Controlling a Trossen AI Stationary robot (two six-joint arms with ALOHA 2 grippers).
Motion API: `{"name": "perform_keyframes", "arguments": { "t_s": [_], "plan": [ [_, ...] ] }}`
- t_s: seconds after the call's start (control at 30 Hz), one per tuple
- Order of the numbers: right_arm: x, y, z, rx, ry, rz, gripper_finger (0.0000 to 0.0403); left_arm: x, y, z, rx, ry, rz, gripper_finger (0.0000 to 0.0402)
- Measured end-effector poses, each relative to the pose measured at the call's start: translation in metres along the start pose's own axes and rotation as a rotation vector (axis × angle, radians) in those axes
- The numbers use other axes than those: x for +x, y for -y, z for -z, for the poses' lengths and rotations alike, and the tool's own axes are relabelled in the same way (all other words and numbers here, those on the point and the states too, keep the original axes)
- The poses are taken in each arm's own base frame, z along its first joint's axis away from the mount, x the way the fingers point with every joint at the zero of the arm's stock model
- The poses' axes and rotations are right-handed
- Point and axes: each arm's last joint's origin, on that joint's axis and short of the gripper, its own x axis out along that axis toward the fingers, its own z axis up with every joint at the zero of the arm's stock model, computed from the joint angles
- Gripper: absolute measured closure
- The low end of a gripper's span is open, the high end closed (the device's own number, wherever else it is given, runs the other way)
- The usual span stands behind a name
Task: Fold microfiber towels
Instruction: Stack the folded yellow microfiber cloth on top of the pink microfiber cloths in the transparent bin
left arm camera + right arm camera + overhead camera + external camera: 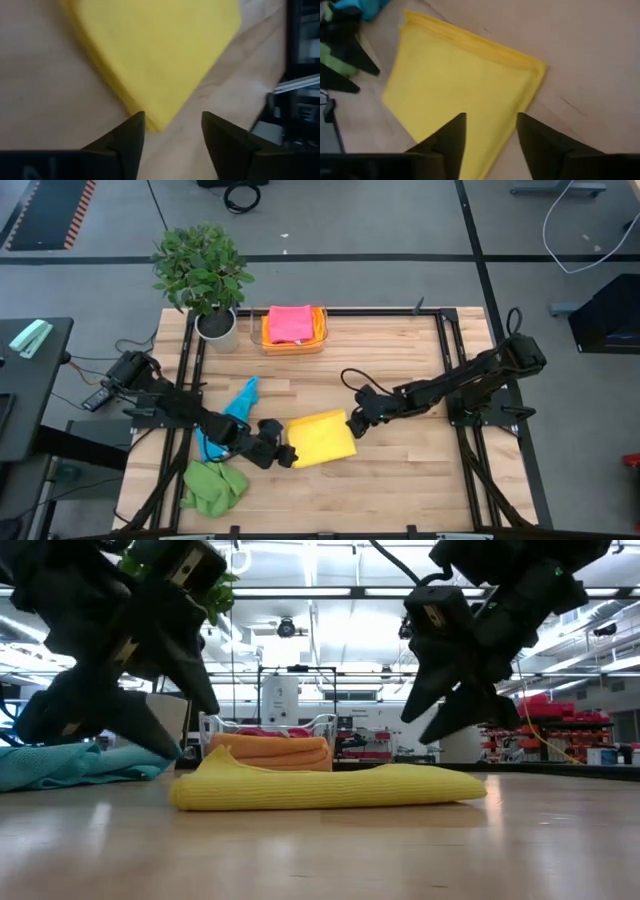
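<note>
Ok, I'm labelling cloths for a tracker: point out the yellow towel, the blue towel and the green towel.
yellow towel (322,439): high view, middle of its folded top face.
blue towel (240,399): high view, its upper bunched part.
green towel (214,487): high view, middle of the crumpled heap.

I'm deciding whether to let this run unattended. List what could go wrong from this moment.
1. The left gripper stands open right at a corner of the folded yellow towel; lifting away could snag that corner and undo the fold.
2. The right gripper, also open, hangs just over the towel's opposite edge and could drag it.
3. The blue towel and green towel lie crumpled beside the left arm, which might sweep them.
</note>
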Motion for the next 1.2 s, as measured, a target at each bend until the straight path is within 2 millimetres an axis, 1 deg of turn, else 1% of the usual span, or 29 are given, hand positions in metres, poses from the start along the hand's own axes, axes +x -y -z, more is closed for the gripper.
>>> {"name": "perform_keyframes", "arguments": {
  "t_s": [0.13,0.27,0.43,0.5,0.6,0.73,0.93,1.0,1.13,1.2],
  "plan": [
    [0.008,0.004,0.005,-0.005,-0.021,0.035,0.0185,0.0,-0.008,-0.003,-0.003,0.018,-0.086,0.017],
    [0.018,0.01,0.006,-0.003,-0.032,0.069,0.0166,-0.001,-0.015,-0.007,-0.064,0.107,-0.143,0.0169],
    [0.021,0.01,0.007,-0.011,-0.034,0.071,0.0164,0.001,-0.018,-0.013,-0.077,0.196,-0.172,0.0184],
    [0.022,0.012,0.006,-0.004,-0.028,0.07,0.0164,0.005,-0.022,-0.017,-0.075,0.21,-0.196,0.0191],
    [0.023,0.021,0.007,0.026,-0.027,0.084,0.0164,0.014,-0.026,-0.021,-0.065,0.227,-0.212,0.0199],
    [0.025,0.028,0.008,0.071,-0.015,0.005,0.0164,0.025,-0.028,-0.023,-0.073,0.244,-0.202,0.0207],
    [0.026,0.03,0.01,0.086,-0.025,0.0,0.0164,0.029,-0.029,-0.027,-0.086,0.251,-0.197,0.0209],
    [0.031,0.031,0.011,0.099,-0.022,-0.006,0.0164,0.029,-0.029,-0.029,-0.072,0.253,-0.203,0.0209],
    [0.048,0.031,0.015,0.113,-0.022,-0.044,0.0164,0.032,-0.031,-0.034,-0.069,0.262,-0.212,0.0219],
    [0.051,0.032,0.015,0.104,-0.017,-0.051,0.0166,0.033,-0.031,-0.036,-0.062,0.262,-0.211,0.0227]
  ]
}}
